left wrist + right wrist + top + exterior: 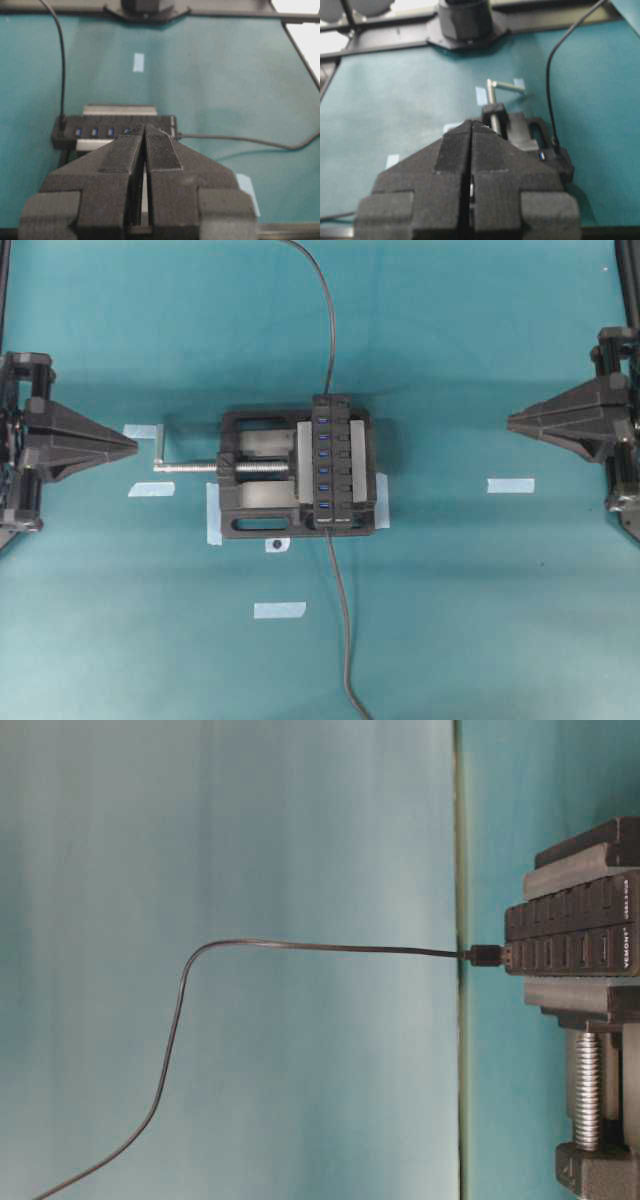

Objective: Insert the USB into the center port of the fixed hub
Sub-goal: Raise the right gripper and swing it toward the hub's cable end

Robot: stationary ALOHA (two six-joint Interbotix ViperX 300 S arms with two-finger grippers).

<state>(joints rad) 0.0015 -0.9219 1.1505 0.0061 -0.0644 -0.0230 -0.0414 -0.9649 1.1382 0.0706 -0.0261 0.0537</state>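
Hub [335, 463] (long axis up-down overhead) probably faces up; both tools [134, 445] [510, 421] clenched, grasping nothing.

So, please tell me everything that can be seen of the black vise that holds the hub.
The vise is a bulky black block, matte, standing at the table's middle on the teal cloth. A silver threaded screw with a bent crank handle sticks out toward the left arm's side. Its grey inner faces clamp the fixed hub at the opposite end. Light-blue tape strips lie at its edges.
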